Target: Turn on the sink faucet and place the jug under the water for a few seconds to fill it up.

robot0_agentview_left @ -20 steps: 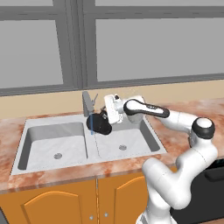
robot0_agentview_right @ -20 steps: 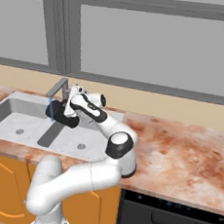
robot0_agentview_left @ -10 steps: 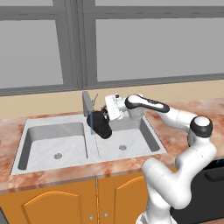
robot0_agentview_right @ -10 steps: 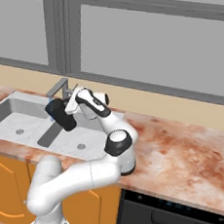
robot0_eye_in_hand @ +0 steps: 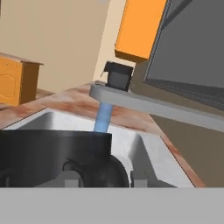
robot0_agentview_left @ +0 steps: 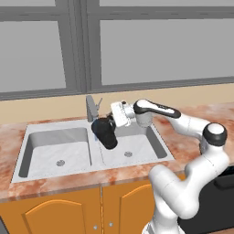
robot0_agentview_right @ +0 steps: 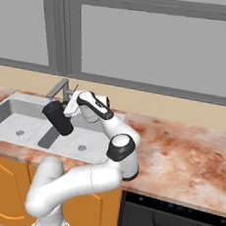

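Behind everything, a grey-framed window (robot0_agentview_left: 137,45) fills the upper half of both base views, with a beige wall strip below it. Next, the reddish marble counter (robot0_agentview_left: 219,112) runs across the middle of the frame, over orange cabinet doors (robot0_agentview_left: 59,212) along the bottom. Set into the counter at left centre is the sink (robot0_agentview_left: 27,151), pale, with two rectangular bowls, each showing a round drain.

From the lower right of the left base view the white arm reaches over to the centre of the frame, where the gripper (robot0_agentview_left: 113,119) holds the jug (robot0_agentview_left: 105,133). The jaws are pinched on the jug's upper part near its rim, though the exact point of contact is hidden. Black and cylindrical, the jug hangs tilted above the divider between the two bowls, just below and in front of the sink faucet (robot0_agentview_left: 90,108); in the right base view it sits at left centre (robot0_agentview_right: 58,117).

In the hand view, the water (robot0_eye_in_hand: 103,118) drops as a thin blue stream from the grey spout at centre and meets the jug's dark rim.
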